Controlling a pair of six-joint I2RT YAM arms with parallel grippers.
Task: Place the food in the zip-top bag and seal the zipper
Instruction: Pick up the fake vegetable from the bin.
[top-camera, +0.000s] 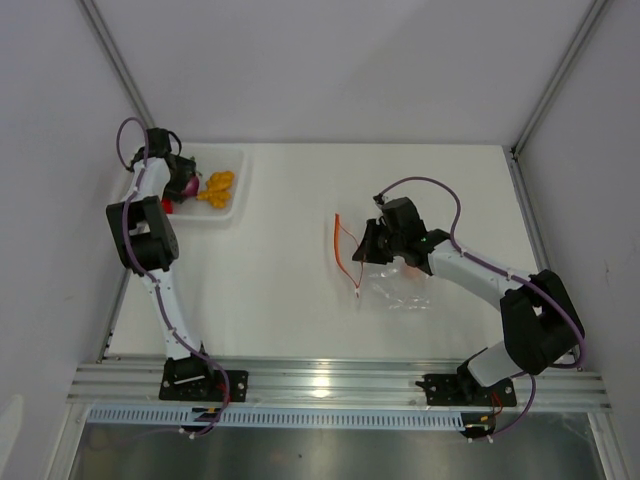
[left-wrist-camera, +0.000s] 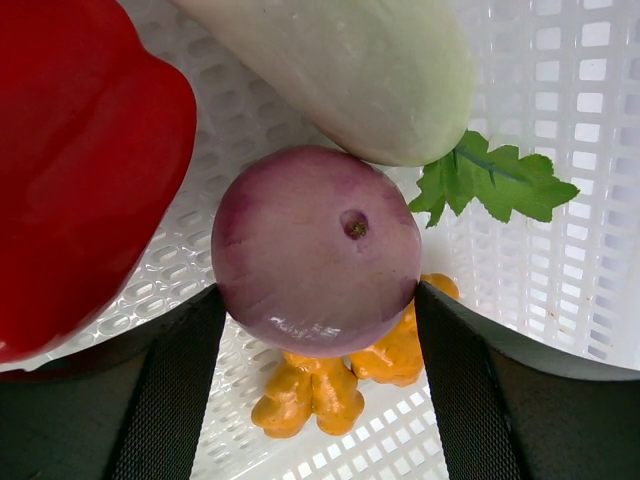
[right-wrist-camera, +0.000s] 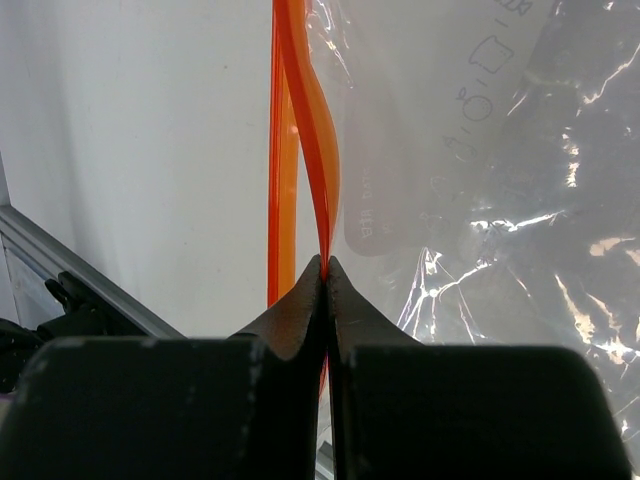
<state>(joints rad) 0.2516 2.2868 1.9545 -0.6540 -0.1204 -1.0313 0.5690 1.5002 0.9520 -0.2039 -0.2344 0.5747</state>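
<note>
Clear zip-top bag (right-wrist-camera: 480, 200) bears faint, unreadable print.

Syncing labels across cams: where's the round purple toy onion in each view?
Top external: round purple toy onion in the white slotted plastic basket, upper left, under the left end effector.
Left wrist: centre frame, between the open fingers.
Right wrist: not in it.
Shared landmark: orange-yellow knobbly toy ginger beside it.

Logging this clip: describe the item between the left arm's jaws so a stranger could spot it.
Look in the white slotted basket at the table's far left corner. There, the purple onion sits between the open jaws, the only round purple piece, beside a red pepper and yellow ginger.
</note>
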